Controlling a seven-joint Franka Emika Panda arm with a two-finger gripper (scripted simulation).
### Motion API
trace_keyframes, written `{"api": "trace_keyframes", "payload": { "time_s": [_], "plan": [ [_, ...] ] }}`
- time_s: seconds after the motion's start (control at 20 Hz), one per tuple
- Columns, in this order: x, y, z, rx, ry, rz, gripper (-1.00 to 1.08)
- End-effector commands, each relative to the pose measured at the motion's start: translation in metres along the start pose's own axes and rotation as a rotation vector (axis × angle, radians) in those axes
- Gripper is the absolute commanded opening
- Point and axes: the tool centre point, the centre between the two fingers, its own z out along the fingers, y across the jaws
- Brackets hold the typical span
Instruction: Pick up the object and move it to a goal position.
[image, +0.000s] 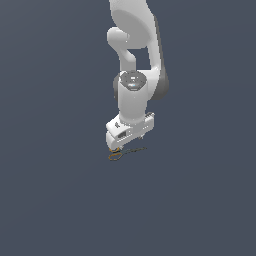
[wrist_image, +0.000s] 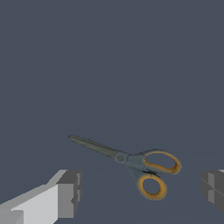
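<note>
Exterior view: arm vertical, gripper (image: 129, 141) open w/ scissors (image: 125, 152) just below.

A plain dark slate-blue bench (image: 55, 200) fills both views from edge to edge. Its surface is flat, matte and uniform in colour, with no markings, seams or edges showing. In the wrist view the same bare surface (wrist_image: 109, 65) lies evenly lit, with only faint soft shading.
</note>
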Motion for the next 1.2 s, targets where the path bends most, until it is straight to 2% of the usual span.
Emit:
{"api": "trace_keyframes", "payload": {
  "time_s": [0.0,1.15],
  "plan": [
    [-0.002,0.001,0.006,-0.001,-0.003,-0.071,1.0],
    [-0.018,0.005,0.06,0.013,-0.02,-0.712,1.0]
  ]
}}
